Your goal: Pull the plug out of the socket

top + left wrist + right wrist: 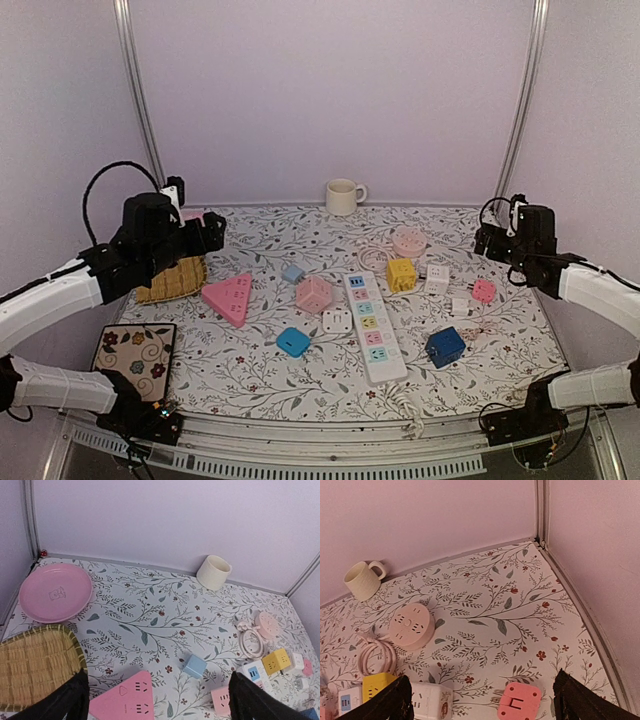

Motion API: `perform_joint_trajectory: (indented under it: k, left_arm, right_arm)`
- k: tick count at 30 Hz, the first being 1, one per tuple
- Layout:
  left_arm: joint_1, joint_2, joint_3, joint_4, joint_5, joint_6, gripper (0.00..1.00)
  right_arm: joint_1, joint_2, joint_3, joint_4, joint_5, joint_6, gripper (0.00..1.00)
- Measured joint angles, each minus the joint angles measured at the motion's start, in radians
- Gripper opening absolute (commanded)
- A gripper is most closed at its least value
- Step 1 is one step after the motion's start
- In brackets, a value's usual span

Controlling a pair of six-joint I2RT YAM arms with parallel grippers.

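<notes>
A long white power strip [369, 326] with coloured sockets lies mid-table, and a small white plug [337, 321] rests against its left side. Behind it a yellow cube socket [401, 274] has a white cube [436, 279] close on its right; whether they are joined I cannot tell. A pink plug [520, 703] lies flat with its prongs pointing left. My left gripper [212, 232] hovers open at the back left, above the pink triangular socket [125, 700]. My right gripper [487, 240] hovers open at the back right, with the pink plug low between its fingers [582, 700].
A cream mug [343, 196] stands at the back wall. A woven basket [172, 280] and a pink plate [55, 592] sit at the left, a floral coaster [135, 350] at the near left. A round pink socket [408, 242], pink cube [313, 294] and blue adapters [444, 346] lie scattered.
</notes>
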Motion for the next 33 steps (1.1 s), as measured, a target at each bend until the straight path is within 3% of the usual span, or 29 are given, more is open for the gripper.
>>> perform_joint_trajectory:
  k: [6,10,17,22,27,33]
  left_arm:
    - [0.042,-0.096,-0.208,0.216,-0.047,0.102,0.97]
    - [0.1,-0.107,-0.275,0.304,-0.047,0.161,0.97]
    - [0.133,-0.053,-0.346,0.412,-0.07,0.309,0.97]
    - [0.208,-0.023,-0.399,0.487,-0.069,0.361,0.97]
    - [0.291,0.037,-0.439,0.611,-0.063,0.38,0.97]
    - [0.359,0.12,-0.49,0.794,-0.064,0.43,0.97]
  right_arm:
    - [-0.065,-0.022,-0.26,0.344,0.119,-0.088,0.99]
    - [-0.132,0.062,-0.347,0.567,0.148,-0.129,0.99]
    - [-0.159,0.269,-0.462,1.001,0.113,-0.205,0.97]
    - [-0.16,0.333,-0.537,1.252,0.016,-0.259,0.99]
    - [-0.16,0.349,-0.566,1.361,-0.053,-0.307,0.99]
    - [-0.163,0.354,-0.535,1.37,-0.076,-0.322,0.99]
